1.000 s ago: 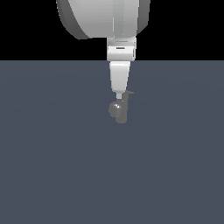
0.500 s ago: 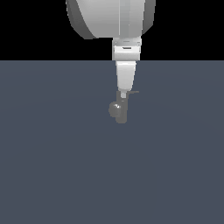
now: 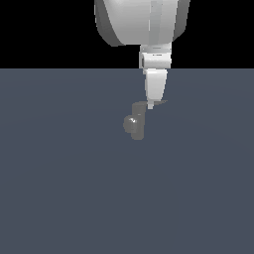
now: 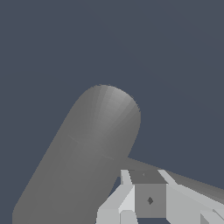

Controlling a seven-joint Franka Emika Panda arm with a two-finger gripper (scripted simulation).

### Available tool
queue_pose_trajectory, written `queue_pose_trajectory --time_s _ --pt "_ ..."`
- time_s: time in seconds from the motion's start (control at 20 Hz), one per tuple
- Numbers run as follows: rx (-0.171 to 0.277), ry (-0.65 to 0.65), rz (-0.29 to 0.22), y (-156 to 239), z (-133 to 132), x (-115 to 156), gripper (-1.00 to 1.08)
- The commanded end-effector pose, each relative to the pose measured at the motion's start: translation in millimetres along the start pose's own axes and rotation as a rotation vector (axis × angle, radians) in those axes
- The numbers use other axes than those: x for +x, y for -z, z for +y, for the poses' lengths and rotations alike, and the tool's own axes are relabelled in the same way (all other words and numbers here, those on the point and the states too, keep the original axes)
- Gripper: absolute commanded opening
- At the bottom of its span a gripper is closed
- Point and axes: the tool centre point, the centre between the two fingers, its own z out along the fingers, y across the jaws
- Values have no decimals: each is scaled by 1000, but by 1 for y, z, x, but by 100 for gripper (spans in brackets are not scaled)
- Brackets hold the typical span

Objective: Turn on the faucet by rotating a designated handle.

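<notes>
The handle (image 3: 159, 103), at the faucet's (image 3: 135, 124) two o'clock, is being touched by the gripper (image 3: 151, 105); its opening cannot be told.

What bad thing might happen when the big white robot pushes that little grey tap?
Two things might go wrong. The white hand touches the thin grey lever handle only near its tips, so it may slip off before the handle turns far. It also hangs very close to the small dull-grey metal faucet, so it might bump that body instead. The views do not show whether the hand is open or shut.
</notes>
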Motion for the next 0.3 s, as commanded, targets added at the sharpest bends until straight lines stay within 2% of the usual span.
queue_pose_trajectory --time_s 0.0,0.25 --pt "3 -37 9 -1 -5 31 -100" --pt "3 -44 10 -1 -12 46 -100"
